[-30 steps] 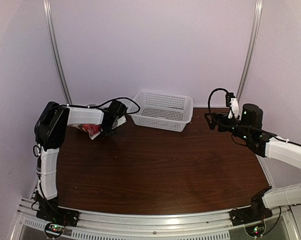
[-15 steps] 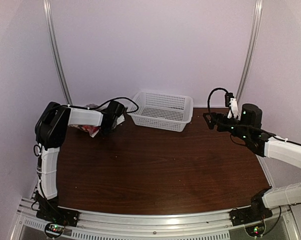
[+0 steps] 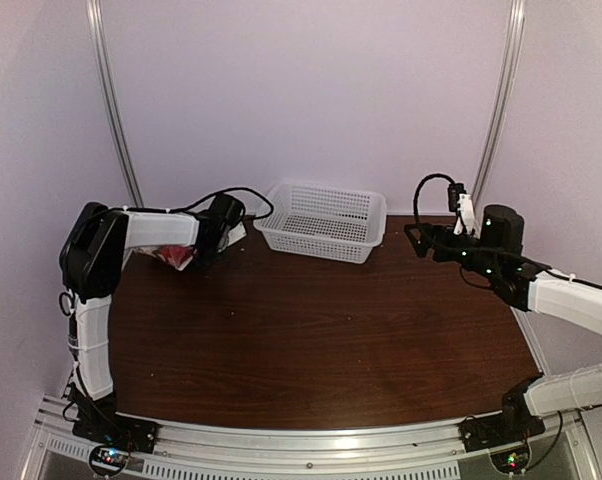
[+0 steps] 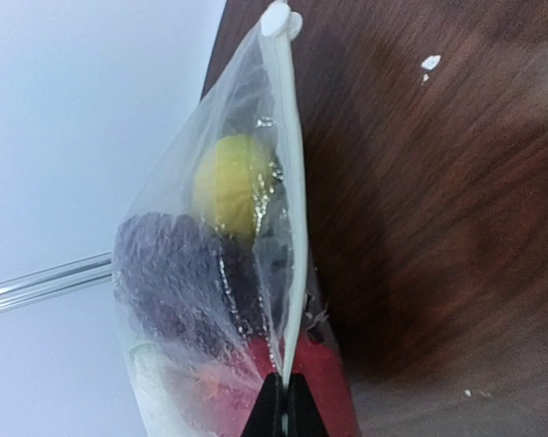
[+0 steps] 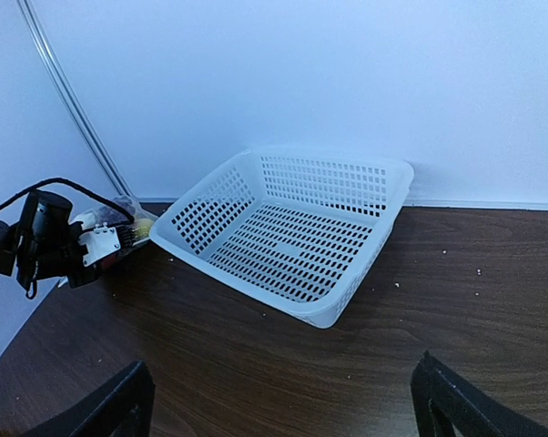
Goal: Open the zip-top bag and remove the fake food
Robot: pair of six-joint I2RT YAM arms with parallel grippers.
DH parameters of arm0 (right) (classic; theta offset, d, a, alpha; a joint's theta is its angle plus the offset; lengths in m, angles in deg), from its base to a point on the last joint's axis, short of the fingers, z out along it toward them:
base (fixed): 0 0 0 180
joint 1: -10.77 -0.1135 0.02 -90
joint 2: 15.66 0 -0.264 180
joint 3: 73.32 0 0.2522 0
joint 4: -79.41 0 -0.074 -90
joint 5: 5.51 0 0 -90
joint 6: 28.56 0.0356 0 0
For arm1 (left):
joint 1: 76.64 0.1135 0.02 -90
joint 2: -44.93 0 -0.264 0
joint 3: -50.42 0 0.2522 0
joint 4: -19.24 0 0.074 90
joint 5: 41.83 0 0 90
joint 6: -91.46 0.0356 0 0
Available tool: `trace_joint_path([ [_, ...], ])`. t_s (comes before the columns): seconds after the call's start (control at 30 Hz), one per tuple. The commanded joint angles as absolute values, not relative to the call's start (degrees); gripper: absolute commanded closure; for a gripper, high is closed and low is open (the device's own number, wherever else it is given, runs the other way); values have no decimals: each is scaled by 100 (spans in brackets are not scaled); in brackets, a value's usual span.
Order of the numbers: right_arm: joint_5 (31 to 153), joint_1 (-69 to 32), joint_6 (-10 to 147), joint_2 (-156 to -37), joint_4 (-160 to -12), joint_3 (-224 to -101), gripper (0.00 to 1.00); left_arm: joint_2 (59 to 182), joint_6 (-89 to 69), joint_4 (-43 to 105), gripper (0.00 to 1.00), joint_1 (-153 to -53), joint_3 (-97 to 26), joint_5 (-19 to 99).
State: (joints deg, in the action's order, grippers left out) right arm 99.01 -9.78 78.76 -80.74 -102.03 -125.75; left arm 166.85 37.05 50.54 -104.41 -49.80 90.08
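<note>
Left tool (image 4: 283,405): clamped on the bag (image 4: 192,273) at its zip strip (image 4: 289,182), which runs straight ahead to the slider (image 4: 276,18).
Right tool (image 5: 283,402): apart, well away across the desk (image 3: 321,340).

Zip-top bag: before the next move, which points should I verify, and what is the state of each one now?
1. Left gripper shut on the zip strip of the zip-top bag: ok.
2. Right gripper open: ok.
3. Right gripper close to the bag: not ok; it hangs on the other side of the basket.
4. White slider in view at the strip's far end: ok.
5. Bag open: not ok; fake food is inside.
6. Bag clear of the table: cannot tell.
</note>
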Motion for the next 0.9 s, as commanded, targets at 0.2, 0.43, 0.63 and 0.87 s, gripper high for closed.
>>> trace_joint_path([
  [0.2, 10454, -952, 7576, -7819, -10168, -12777, 0, 14736, 2144, 7626, 100, -11266, -4931, 8074],
  [0.43, 10727, -1024, 7458, -7666, -10021, -12901, 5, 13840, 1967, 8773, 100, -11771, -4974, 7565],
  [0.63, 10818, -1133, 7294, -7550, -9843, -12998, 1, 13323, 2269, 9072, 100, -12539, -5069, 7377],
  [0.87, 11062, -1706, 6429, -7306, -9361, -13043, 1, 12875, 3287, 7812, 100, -13375, -4873, 6360],
])
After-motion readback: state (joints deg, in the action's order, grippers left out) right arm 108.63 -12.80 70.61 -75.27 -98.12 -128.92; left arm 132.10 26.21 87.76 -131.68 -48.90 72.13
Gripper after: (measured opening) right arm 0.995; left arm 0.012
